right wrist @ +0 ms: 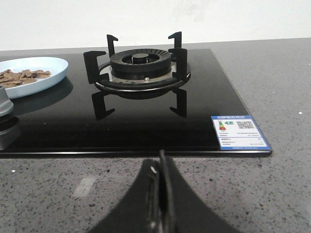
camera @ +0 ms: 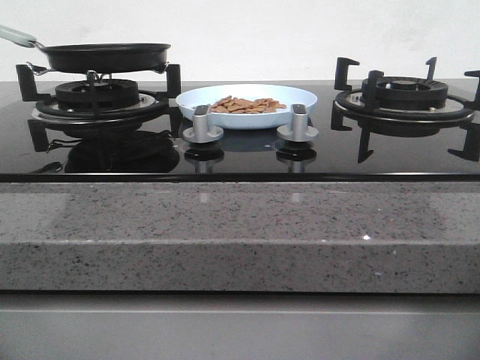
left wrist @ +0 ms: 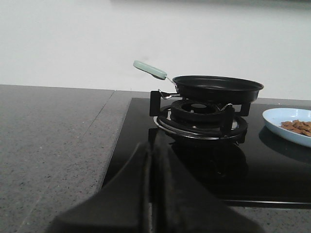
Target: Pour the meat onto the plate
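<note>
Meat (camera: 244, 105) is seen heaped on the plate (camera: 300, 96), slightly toward 9 o'clock of the dish centre; the plate sits on the black glass hob (camera: 240, 161) between the two burners, just behind the two silver knobs (camera: 202, 127). The frying pan (camera: 105, 56) rests on the left burner's trivet (camera: 94, 97), at 9 o'clock from the plate, its pale green handle (camera: 15, 34) pointing away to the left. Whether any pieces remain in the pan cannot be told; its inside is hidden from every view.

Left gripper (left wrist: 149, 187) is seen closed with its fingers pressed together, nothing held, low over the grey stone bench (camera: 240, 225) short of the hob edge. Right gripper (right wrist: 161, 194) is likewise closed and empty, over the bench in front of the right burner (right wrist: 141, 63).

By judgement, the pour looks done. Risks from here:
- Plate is parked close behind the knobs; an arm swung low across the hob could clip a knob or nudge the rim and scatter pieces.
- Pan is perched on raised prongs; a brush against the projecting handle could tip it off the trivet.
- If a re-grasp of the handle is wanted, the closed gripper must first be opened, otherwise the handle is merely pushed.
</note>
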Tool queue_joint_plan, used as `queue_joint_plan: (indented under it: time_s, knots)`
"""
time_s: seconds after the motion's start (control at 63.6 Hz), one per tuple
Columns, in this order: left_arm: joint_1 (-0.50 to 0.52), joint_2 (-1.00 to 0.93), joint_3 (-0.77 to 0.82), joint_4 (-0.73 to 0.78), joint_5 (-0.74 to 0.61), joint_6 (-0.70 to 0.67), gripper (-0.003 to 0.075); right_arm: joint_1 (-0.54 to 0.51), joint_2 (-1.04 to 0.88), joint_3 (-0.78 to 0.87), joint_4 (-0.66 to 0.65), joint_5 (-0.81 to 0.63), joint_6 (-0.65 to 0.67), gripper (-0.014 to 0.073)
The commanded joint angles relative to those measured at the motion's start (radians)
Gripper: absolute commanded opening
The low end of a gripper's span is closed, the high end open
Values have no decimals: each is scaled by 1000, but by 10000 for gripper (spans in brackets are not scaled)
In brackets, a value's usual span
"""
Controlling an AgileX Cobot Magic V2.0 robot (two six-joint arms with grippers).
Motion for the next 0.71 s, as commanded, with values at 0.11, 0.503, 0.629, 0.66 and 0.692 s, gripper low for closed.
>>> queue_joint_plan:
  time_s: [0.11,0.503,0.629,0.66,0.692]
  knots:
    - [5,-17,7,-1,-78,-10,-20,-5,-17,-6,2,-94,-3,-69]
    - [5,-17,7,-1,-78,-10,-20,-42,-17,-5,-158,-187,157,-69]
    - [5,-17,7,-1,-78,-10,-20,-42,-17,-5,-177,-212,157,-69]
    - [5,-17,7,-1,-78,-10,-20,-42,-17,-5,-186,-220,157,-69]
    - [5,-17,7,-1,-78,-10,-20,-42,-17,-5,-193,-226,157,-69]
